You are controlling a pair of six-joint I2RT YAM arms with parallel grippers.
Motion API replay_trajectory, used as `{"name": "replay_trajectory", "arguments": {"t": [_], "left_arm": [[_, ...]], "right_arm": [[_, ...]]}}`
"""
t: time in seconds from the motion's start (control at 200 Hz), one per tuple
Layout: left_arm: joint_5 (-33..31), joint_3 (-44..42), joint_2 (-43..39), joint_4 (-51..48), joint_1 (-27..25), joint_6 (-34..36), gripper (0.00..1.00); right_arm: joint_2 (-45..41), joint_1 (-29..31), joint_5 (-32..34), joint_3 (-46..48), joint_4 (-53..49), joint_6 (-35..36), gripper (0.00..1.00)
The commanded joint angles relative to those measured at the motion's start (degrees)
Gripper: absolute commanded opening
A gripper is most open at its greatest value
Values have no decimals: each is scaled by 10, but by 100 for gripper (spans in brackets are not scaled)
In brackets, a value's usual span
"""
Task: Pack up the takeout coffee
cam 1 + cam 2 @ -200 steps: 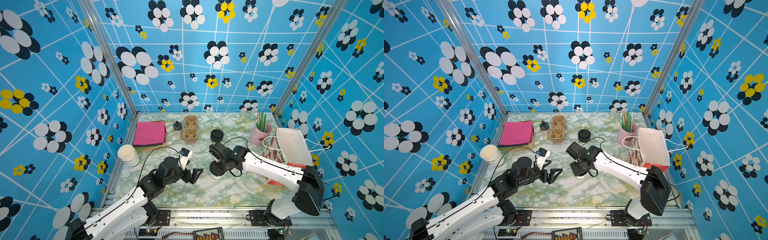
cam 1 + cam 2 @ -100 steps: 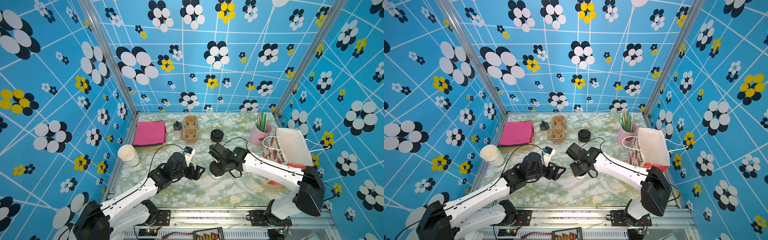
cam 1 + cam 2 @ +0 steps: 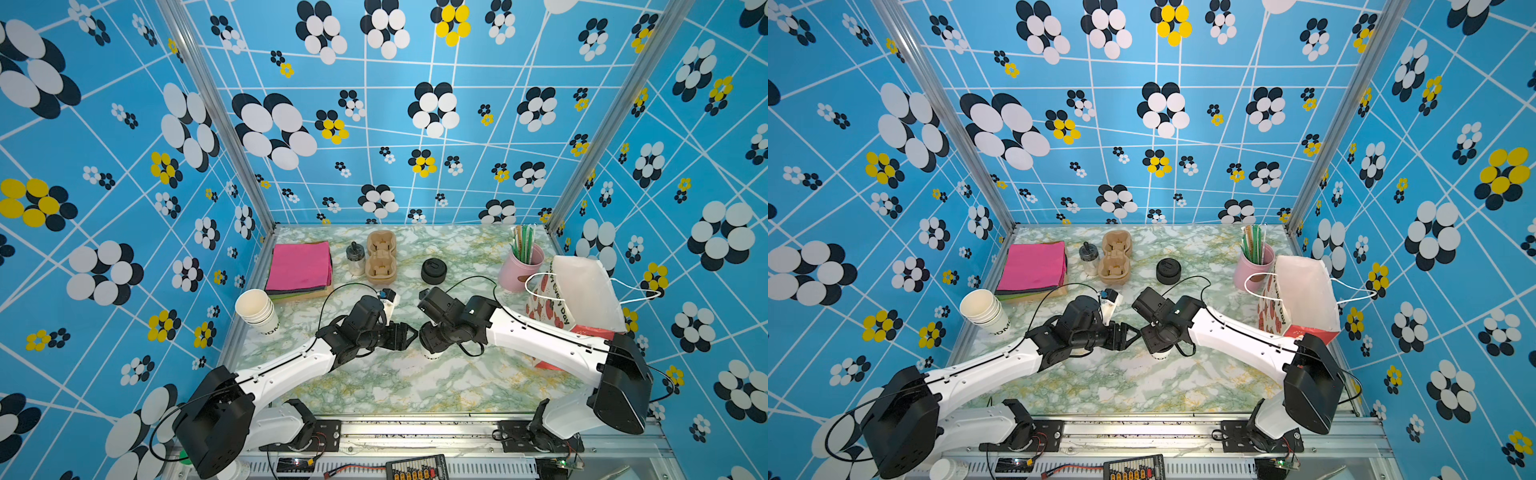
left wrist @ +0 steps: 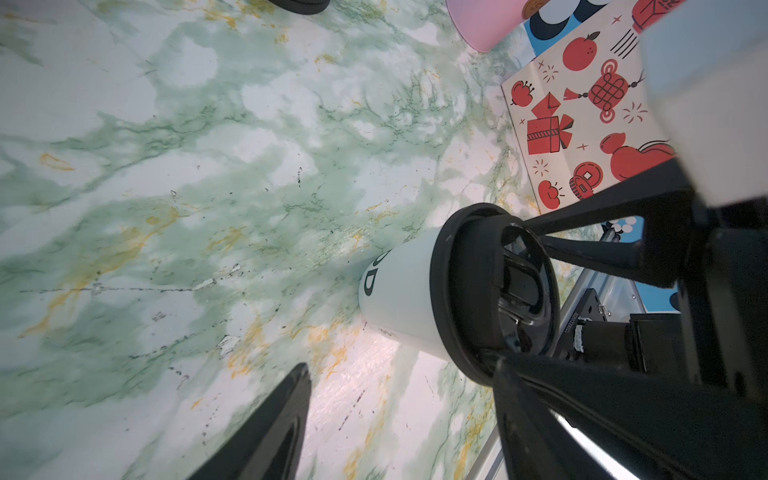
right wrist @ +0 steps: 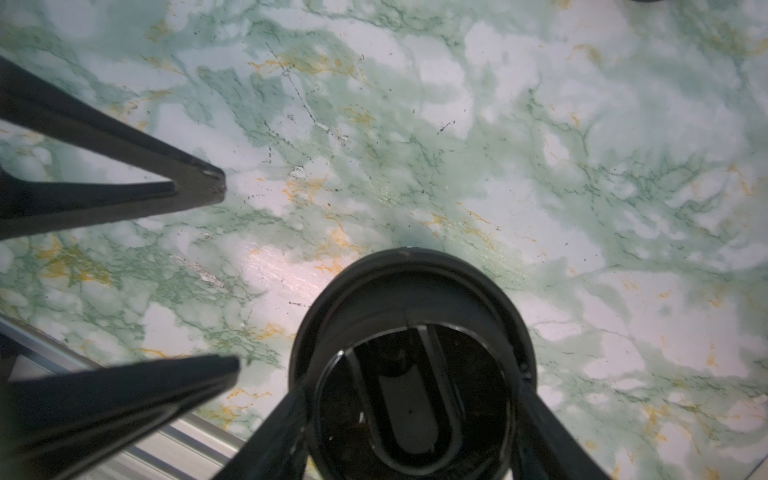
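right claw (image 5: pixel 411 386) downward astride the takeout coffee (image 4: pixel 399 299), left claw (image 5: pixel 228 274) low alongside

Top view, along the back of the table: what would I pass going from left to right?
Stack of pink napkins → glass shaker → cardboard cup carrier → stack of black lids → pink cup of straws → printed paper bag.

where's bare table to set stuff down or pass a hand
Free: the front strip of the marble tabletop along the metal rail; also the patch between the squat black lid stack and the pink cup of straws. Crowded: centre, where left gripper and right gripper meet at the lidded white paper cup.
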State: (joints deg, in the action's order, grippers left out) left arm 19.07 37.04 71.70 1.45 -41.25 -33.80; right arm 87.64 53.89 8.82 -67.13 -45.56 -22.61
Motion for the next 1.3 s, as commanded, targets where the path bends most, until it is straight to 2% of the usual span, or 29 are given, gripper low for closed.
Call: {"name": "replay_trajectory", "arguments": {"t": [0.0, 0.28, 0.45, 0.48, 0.62, 0.975, 1.294], "left_arm": [[22, 27, 19, 23, 4, -8, 67], [33, 52, 69, 26, 6, -8, 49], [33, 59, 90, 31, 7, -10, 44], [35, 61, 94, 32, 6, -9, 39], [36, 62, 107, 28, 7, -9, 35], [-36, 76, 123, -92, -14, 10, 20], [-66, 30, 128, -108, -40, -27, 11]], "right_arm": [[86, -1, -41, 106, -113, -18, 51], [83, -1, -42, 111, -107, -16, 50], [81, -1, -42, 115, -103, -16, 49], [81, -1, -42, 118, -102, -16, 49], [81, -1, -41, 119, -99, -15, 47], [82, -1, -40, 130, -98, -15, 46], [74, -1, -46, 145, -89, -22, 45]]}}
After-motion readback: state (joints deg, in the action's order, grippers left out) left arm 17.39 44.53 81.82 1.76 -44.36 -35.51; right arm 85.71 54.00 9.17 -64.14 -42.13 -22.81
